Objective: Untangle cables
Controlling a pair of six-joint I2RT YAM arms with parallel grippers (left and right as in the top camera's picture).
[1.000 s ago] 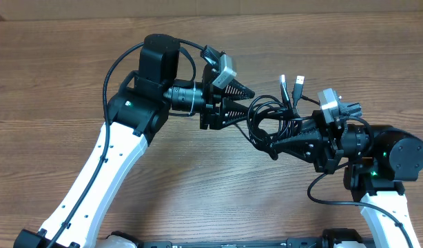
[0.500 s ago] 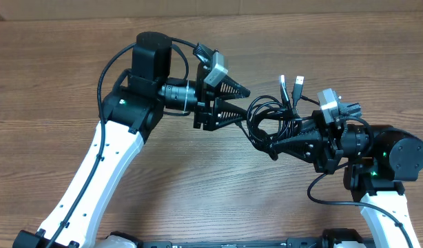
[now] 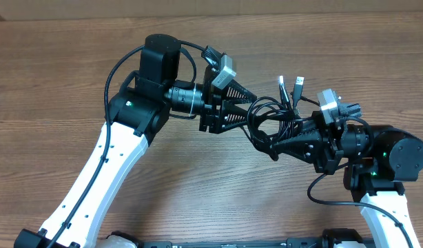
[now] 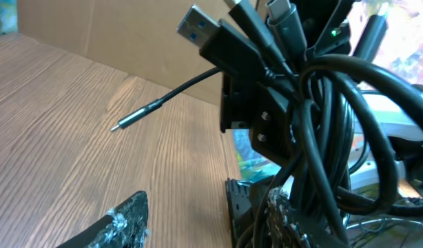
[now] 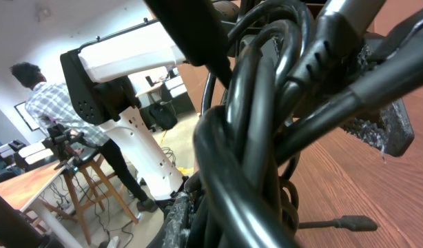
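The right gripper is clamped tight on the cables, which form a knotted bundle right of centre over the table. Beyond it, the left gripper stands half-spread, holding nothing, its fingertips at the bundle's left loops. Two silver plugs project farthest away.

Bunching the cables between the right fingers, above the table; looping them leftward up to the tips of the left fingers; poking plugs out behind both.
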